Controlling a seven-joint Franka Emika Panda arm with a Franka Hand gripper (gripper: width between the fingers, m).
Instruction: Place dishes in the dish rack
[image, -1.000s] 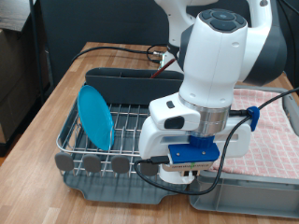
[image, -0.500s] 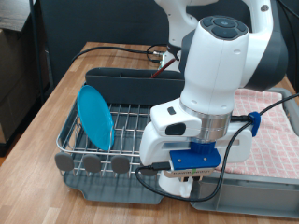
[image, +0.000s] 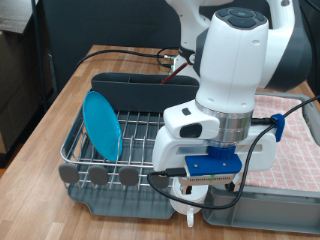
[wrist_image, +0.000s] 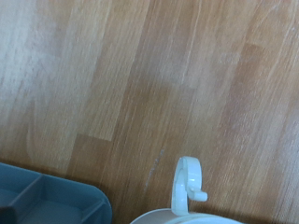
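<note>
The dish rack (image: 135, 135) is a silver wire rack on a dark grey tray at the exterior view's left. The light-blue plate (image: 101, 123) stands upright in it. My gripper (image: 193, 205) hangs under the big white arm, just past the rack's corner near the exterior view's bottom. A white cup (image: 188, 212) shows below the hand. In the wrist view one white fingertip (wrist_image: 188, 182) sits at the cup's rim (wrist_image: 187, 218) over bare wood, and the gripper is mostly open. The wooden spoon is out of view.
The tall grey utensil bin (image: 130, 85) stands at the rack's back and round grey discs (image: 98, 175) line its front. A red-checked cloth (image: 295, 140) lies at the right. A grey crate's edge (image: 265, 205) is at the bottom right. A blue-grey tray corner (wrist_image: 47, 196) shows in the wrist view.
The hand has shifted slightly to the exterior view's right, and the white cup now shows below it. The plate and rack have not moved.
</note>
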